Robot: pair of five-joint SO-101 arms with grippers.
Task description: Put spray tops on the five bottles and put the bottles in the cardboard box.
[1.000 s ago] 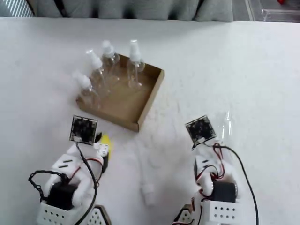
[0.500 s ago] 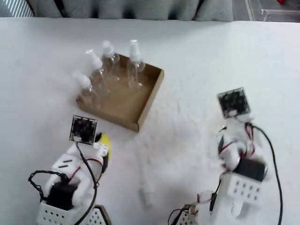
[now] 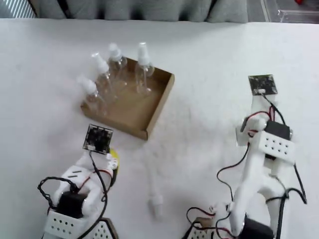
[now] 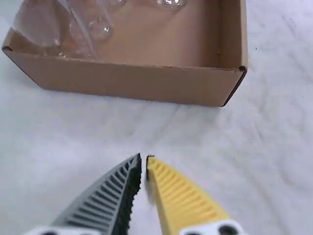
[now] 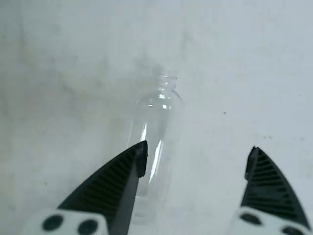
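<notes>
White table [image 3: 209,55] carrying a cardboard box [image 3: 161,102], a loose spray top [image 3: 155,203] and an uncapped clear bottle [image 5: 155,128], lying flat.

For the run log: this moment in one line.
box: four capped bottles | fifth bottle: uncapped, on table | spray top: loose on table | right gripper: open over it | left gripper: shut

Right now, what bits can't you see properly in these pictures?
Left wrist view: the bottles in the cardboard box are cut off by the picture's edge, so their tops can't be checked there.
Right wrist view: the base of the uncapped bottle slips behind a finger of the right gripper.
High view: the loose spray top is pale on the white table; its tube is too faint to trace.
</notes>
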